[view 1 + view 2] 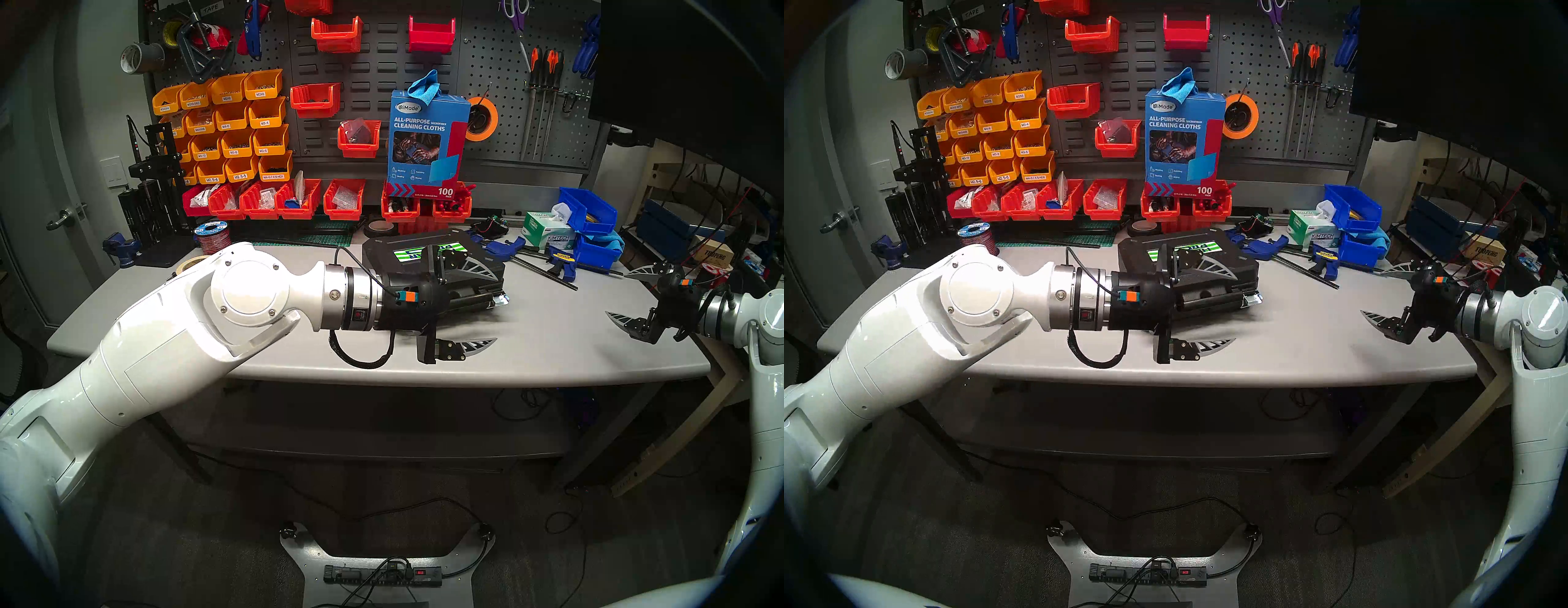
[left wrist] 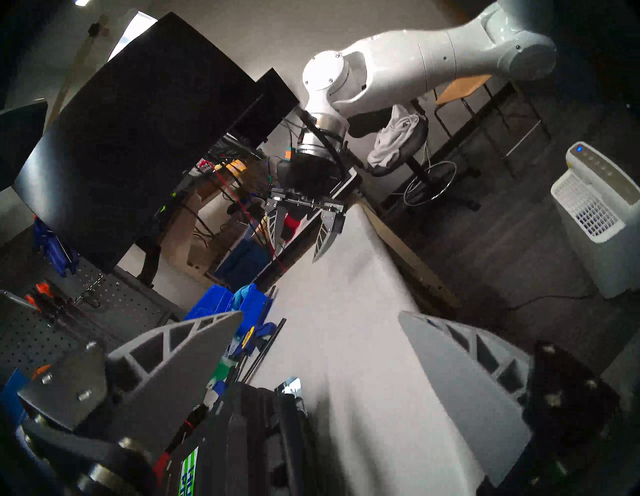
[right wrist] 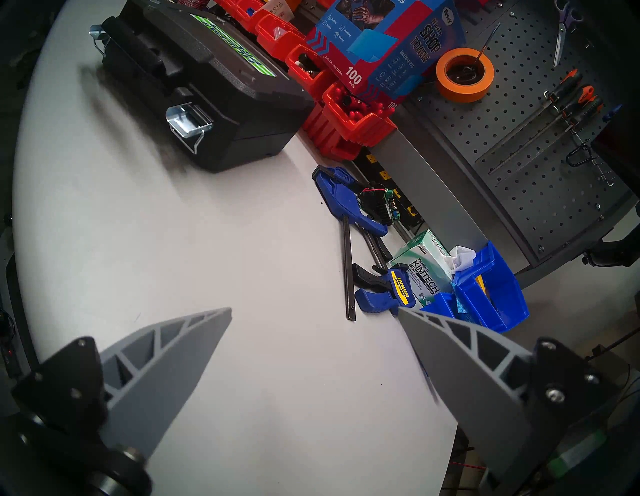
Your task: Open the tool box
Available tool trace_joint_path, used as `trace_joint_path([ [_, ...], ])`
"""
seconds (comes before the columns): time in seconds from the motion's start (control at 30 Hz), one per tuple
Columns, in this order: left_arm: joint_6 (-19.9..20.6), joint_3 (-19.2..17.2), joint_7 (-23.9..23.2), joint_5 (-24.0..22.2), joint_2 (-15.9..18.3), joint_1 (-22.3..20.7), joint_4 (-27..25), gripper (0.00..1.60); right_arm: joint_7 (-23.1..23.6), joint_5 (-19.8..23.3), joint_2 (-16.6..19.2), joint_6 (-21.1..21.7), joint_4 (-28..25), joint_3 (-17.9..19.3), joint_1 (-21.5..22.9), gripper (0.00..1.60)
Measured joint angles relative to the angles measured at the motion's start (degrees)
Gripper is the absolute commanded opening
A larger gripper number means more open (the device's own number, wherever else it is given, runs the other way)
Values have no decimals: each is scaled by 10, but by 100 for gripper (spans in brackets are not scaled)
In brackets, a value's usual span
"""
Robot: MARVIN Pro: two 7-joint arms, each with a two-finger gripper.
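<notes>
My left tool (image 1: 494, 308) is spread wide and empty, one finger over the lid of the tool box (image 1: 407, 250), the other over bare desk (image 1: 551, 339) in front of it. The box lies shut at the desk's centre, its silver latch (image 3: 187, 123) flipped outward. My right tool (image 1: 619, 297), at three o'clock, also stands apart, holding nothing.

left gripper (image 1: 488, 303) jaws wide, right gripper (image 1: 623, 293) jaws apart

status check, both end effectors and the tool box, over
Left end effector open, straddling the tool box front. Right end effector open, empty, off to the side. Box lid shut, latch flipped out. Nothing blocking.
</notes>
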Motion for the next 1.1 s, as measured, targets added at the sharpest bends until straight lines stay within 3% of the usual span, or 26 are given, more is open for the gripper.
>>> trace_joint_path([
  [0.3, 4, 25, 35, 56, -13, 9, 25, 160, 0, -1, 0, 1, 0, 0, 0, 160],
  [0.6, 24, 42, 39, 79, -21, 9, 40, 160, 0, -1, 0, 1, 0, 0, 0, 160],
  [1.1, 18, 47, 56, 115, -40, 7, 71, 160, 0, -2, 0, 2, 0, 0, 0, 160],
])
